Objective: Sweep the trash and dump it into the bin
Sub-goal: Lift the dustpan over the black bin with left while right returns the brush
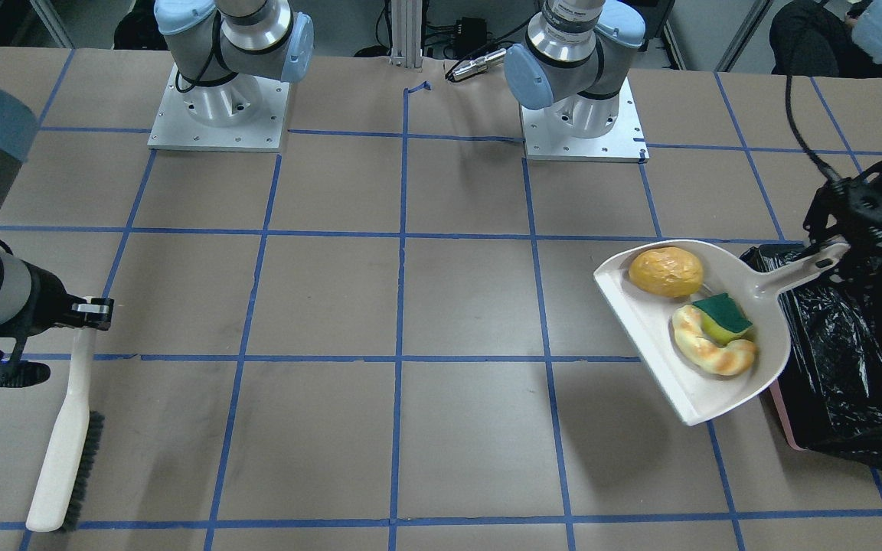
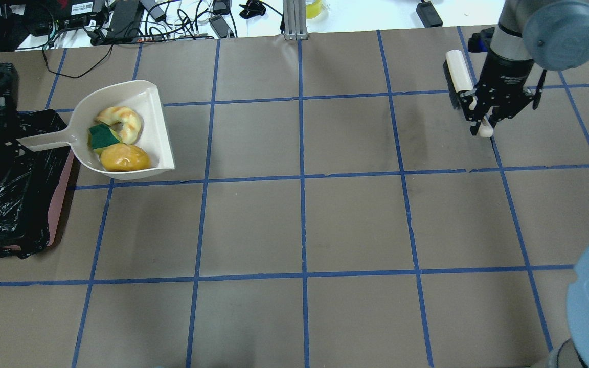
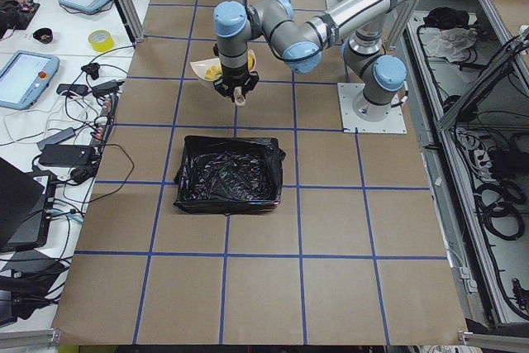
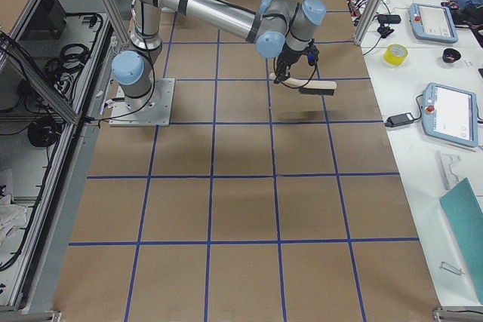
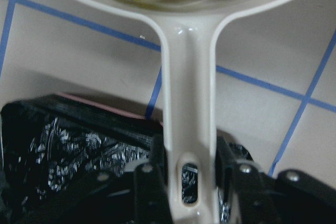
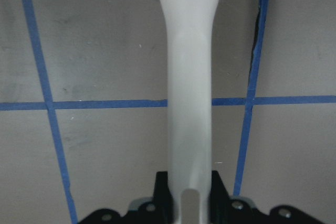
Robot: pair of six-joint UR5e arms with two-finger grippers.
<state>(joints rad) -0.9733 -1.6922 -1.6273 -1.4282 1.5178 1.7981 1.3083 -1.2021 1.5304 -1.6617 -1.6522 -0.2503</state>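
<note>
Overhead exterior view: the pan (image 2: 155, 130) is seen held by the end of its handle, at the robot's left end of the tabletop (image 2: 299, 220). The left fingers (image 5: 149, 187) are closed on both sides of that handle, near its hanging hole. All three pieces of trash are carried inside the pan: the lump (image 1: 665, 271), the croissant (image 1: 713, 348) and the sponge (image 1: 726, 317), which is lying partly on the croissant.

The bin (image 2: 62, 197) is placed under and behind the left fingers, while the body of the pan is just beside the bin, over the tabletop and, as judged from its shadow, well raised. The long axis of the pan runs from the fingers away from the bin, so the open mouth is turned toward the middle of the tabletop. For dumping, it is judged that the pan must be drawn back over the bin and tipped so that the load falls inside; a tilt made too early could drop the lump on the tabletop.

The right fingers (image 6: 160, 195) are closed on the handle of the brush (image 1: 66, 451), well apart at the opposite end, so the left arm is clearly the nearer one.
</note>
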